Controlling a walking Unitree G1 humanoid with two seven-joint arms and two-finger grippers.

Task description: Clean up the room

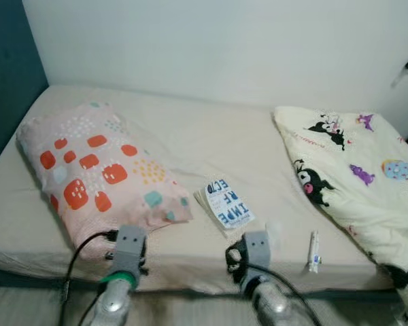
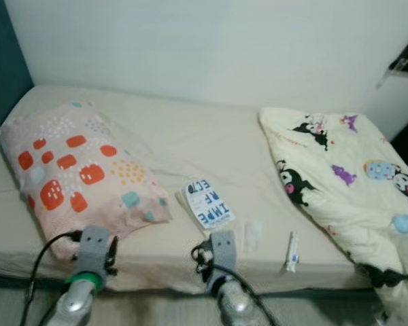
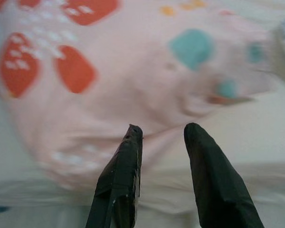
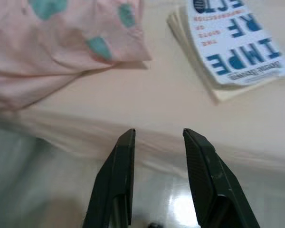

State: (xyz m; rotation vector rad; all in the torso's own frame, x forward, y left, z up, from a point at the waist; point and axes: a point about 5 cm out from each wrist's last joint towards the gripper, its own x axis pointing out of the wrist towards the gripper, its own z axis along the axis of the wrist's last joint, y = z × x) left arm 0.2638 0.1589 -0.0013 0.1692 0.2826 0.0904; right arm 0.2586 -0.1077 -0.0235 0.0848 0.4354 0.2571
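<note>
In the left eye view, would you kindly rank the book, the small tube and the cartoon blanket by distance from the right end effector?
1. Book, just ahead of the right end effector.
2. Small tube, to its right at the bed edge.
3. Cartoon blanket, far right.

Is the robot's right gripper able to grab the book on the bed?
Probably yes. The open right gripper hangs at the bed's near edge, and the book lies just beyond it with nothing between.

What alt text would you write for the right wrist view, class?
Two open black fingers of the right gripper hover at the near edge of a beige bed. Beyond lie a white book with blue lettering and the corner of a pink patterned pillow.
</note>
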